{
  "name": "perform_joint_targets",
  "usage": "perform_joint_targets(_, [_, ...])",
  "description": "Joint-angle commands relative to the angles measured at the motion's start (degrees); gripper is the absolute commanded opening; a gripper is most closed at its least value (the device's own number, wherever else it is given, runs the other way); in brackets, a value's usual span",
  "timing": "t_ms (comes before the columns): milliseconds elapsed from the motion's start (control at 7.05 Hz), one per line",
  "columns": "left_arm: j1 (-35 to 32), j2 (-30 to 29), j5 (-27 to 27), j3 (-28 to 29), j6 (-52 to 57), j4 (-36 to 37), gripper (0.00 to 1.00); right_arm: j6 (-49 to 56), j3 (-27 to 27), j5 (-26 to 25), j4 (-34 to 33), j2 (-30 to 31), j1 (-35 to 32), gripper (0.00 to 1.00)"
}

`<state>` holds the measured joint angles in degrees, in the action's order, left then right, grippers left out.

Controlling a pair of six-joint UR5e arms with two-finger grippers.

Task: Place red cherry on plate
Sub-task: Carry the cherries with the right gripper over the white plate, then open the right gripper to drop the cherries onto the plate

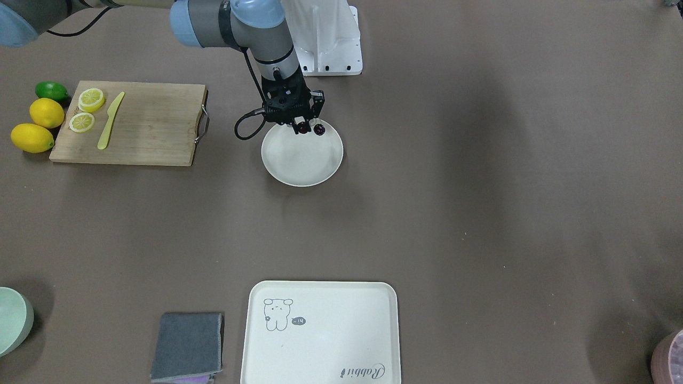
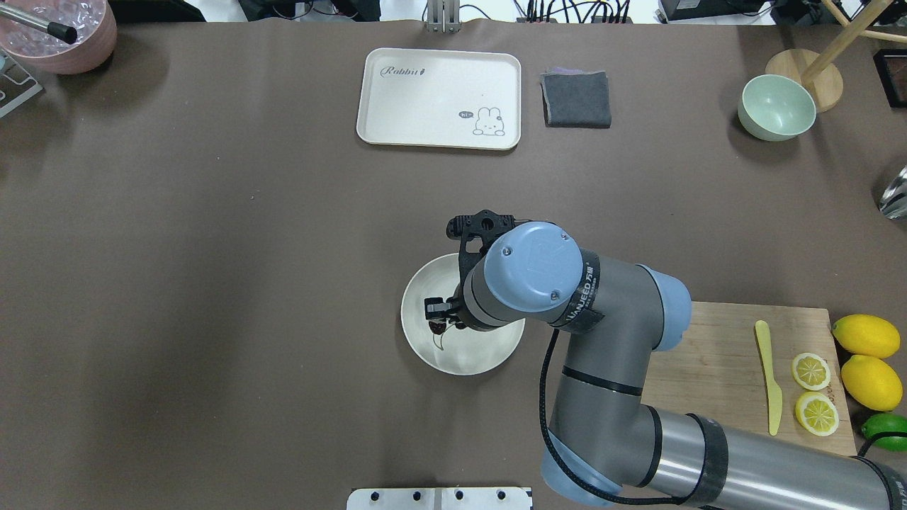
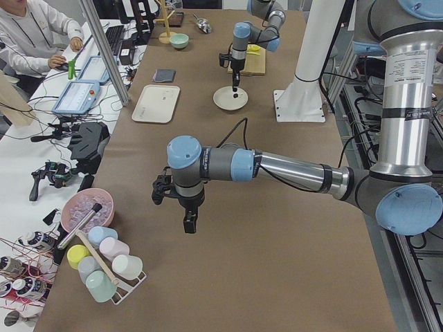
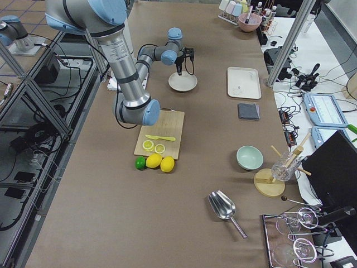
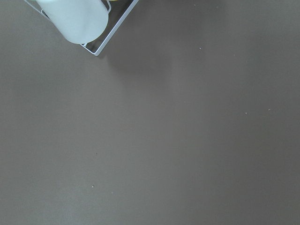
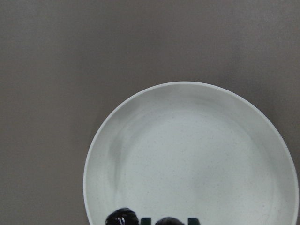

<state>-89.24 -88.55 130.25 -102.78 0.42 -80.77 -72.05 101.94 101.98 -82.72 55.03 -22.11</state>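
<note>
The red cherry (image 1: 312, 129) is a pair of tiny dark maroon balls hanging just over the rim of the plate (image 1: 299, 160) nearest the robot. My right gripper (image 1: 305, 122) points straight down and is opening around it. In the right wrist view the cherry (image 6: 123, 217) peeks in at the bottom edge between the fingertips (image 6: 146, 220), above the plate (image 6: 197, 154). From overhead, the arm covers part of the plate (image 2: 471, 355), and the cherry (image 2: 438, 326) shows over its left side. My left gripper (image 3: 190, 223) hovers far away over bare table; I cannot tell its state.
A cutting board (image 1: 144, 122) with lemon slices (image 1: 90, 100) and a yellow knife (image 1: 110, 120) lies beside two lemons (image 1: 46, 112) and a lime (image 1: 52, 91). A cream tray (image 1: 320, 330), grey cloth (image 1: 187, 346) and green bowl (image 1: 10, 320) sit across the table. A cup rack (image 5: 75, 18) is below the left wrist.
</note>
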Motion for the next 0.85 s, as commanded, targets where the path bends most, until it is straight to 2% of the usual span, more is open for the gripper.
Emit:
perform_joint_targets(0, [0.0,0.0,0.0,-0.1,0.0,0.0,0.98,-1.4,0.0,-1.4,1.0,0.6,0.3,1.0])
perform_joint_targets(142, [0.0,0.0,0.0,-0.2,0.0,0.0,0.98,-1.3,0.7,-0.4,0.3,0.4,-2.0,1.0])
perform_joint_targets(425, [0.0,0.0,0.0,-0.2,-0.1,0.0,0.98,3.2,7.1,8.5,-8.9,4.9,-13.0,1.0])
perform_joint_targets(567, [0.0,0.0,0.1,-0.3,-0.2,0.1,0.98,13.1,10.3,12.1,-12.5,8.6,-18.4,1.0])
perform_joint_targets(709, [0.0,0.0,0.3,-0.2,-0.2,0.3,0.98,18.6,11.6,13.6,-13.4,12.4,-23.3,1.0])
